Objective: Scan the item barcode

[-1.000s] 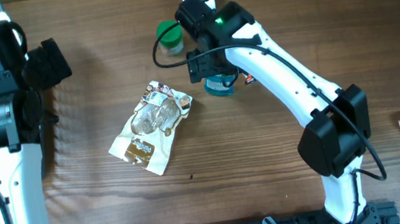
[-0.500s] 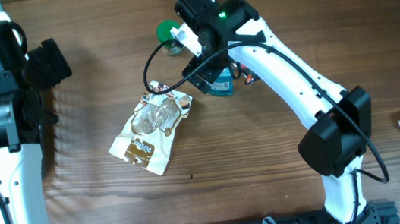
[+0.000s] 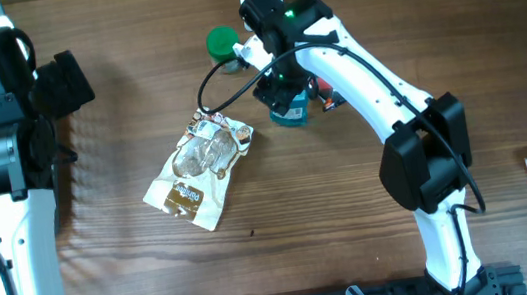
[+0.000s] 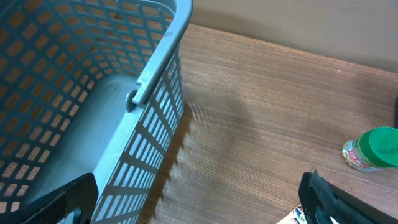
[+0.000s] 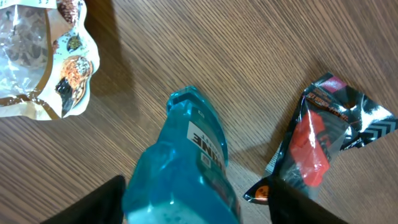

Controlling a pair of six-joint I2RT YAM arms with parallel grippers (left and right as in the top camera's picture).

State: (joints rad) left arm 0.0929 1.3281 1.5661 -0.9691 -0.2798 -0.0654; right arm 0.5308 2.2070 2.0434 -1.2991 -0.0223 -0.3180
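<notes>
Two arms at the table [image 3: 334, 229], only one near the work. Blue bottle [image 5: 186, 162] near the middle of the far edge, just beside a red-and-black packet [image 5: 323, 130] and near a snack bag [image 3: 200, 165]. Directly beneath the right gripper [image 5: 199, 196], long axis running out between the fingers [image 5: 99, 205], narrow end pointing away from the wrist. Jaws partway in, one on each flank; seemingly touching on one side, a sliver of wood showing on the other, so straddling rather than clamped, by the look of it. Probably calls for finishing the squeeze across the short axis before lifting to show the barcode. Left gripper [image 4: 193, 199] well apart at the left edge, above a basket [image 4: 155, 68], spread wide, empty.
</notes>
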